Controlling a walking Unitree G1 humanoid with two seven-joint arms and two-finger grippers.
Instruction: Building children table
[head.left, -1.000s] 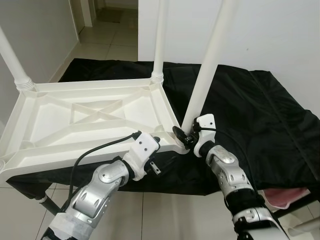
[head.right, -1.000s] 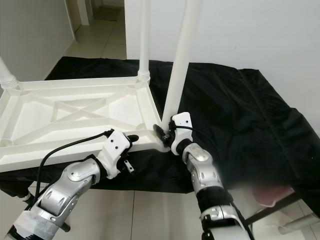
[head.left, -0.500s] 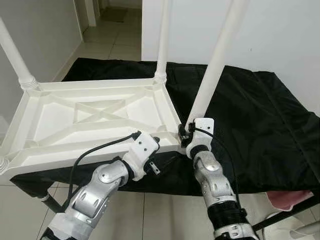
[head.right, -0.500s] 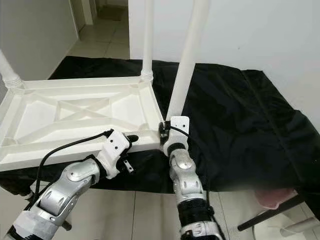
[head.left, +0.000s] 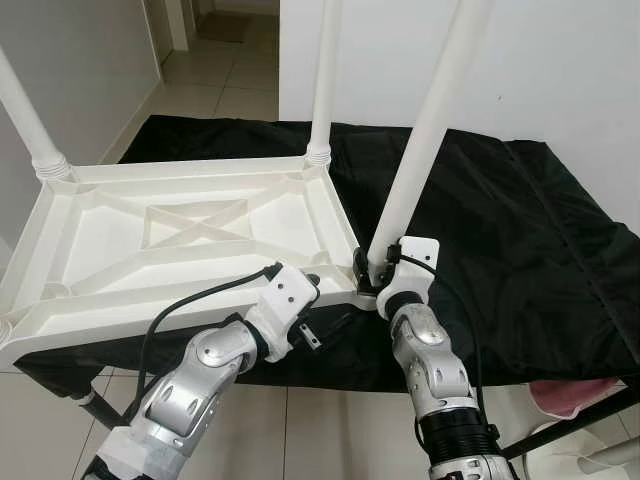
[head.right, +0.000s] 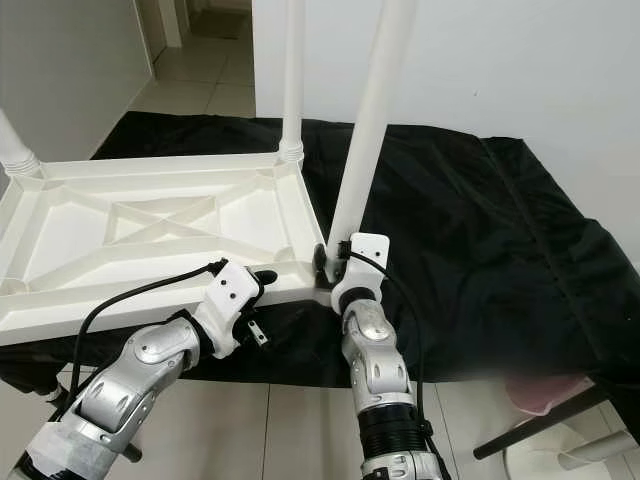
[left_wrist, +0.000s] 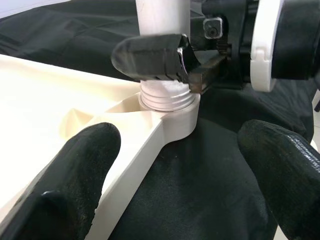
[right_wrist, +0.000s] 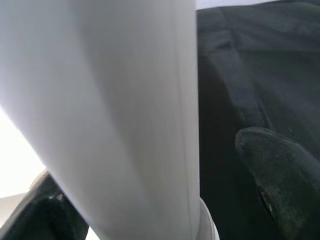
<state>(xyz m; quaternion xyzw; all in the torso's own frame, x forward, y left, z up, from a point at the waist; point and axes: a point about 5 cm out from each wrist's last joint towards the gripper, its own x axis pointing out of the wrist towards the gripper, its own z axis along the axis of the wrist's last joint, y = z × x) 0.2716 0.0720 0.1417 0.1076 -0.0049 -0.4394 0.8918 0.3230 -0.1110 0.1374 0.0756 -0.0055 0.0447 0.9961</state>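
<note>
Three white legs stand up from the upturned white table top (head.left: 180, 235) on the black cloth (head.left: 500, 230), the right gripper (head.left: 372, 272) open round the near-corner leg (head.left: 425, 140) at its base, the left gripper (left_wrist: 175, 190) spread open beside that corner.

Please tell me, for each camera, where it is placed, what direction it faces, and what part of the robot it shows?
Head stereo pair: looks forward and down at the upturned white table; both silver arms show.
Left wrist: looks past the left gripper at the near corner leg and its socket.
Right wrist: close on that leg; one finger shows on each side of it.
Shared: the leg that the right gripper is open round.
</note>
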